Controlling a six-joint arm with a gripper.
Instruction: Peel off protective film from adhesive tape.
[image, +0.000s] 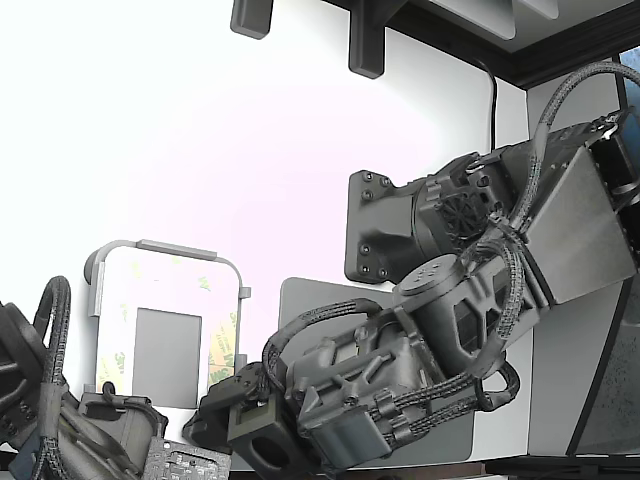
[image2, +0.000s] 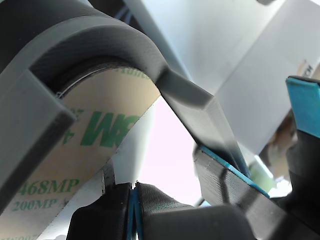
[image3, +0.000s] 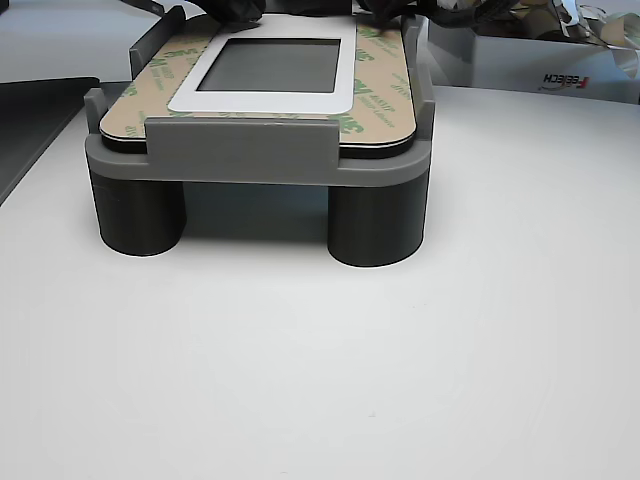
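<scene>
A grey frame on round legs holds a white rounded panel with a grey square in its middle. The protective film, pale yellow-green with green 3M print, lies flat along the panel's border. The adhesive tape is hidden under it. In the wrist view the film curves round a frame corner. My gripper is shut just below that corner, its blue pads pressed together. Whether film is between them I cannot tell. In the exterior view my gripper sits at the panel's near right corner.
A second arm stands at the exterior view's lower left, by the panel's other near corner. Other dark fingers with blue pads show in the wrist view. A large grey mat lies under my arm. A white box stands behind the frame.
</scene>
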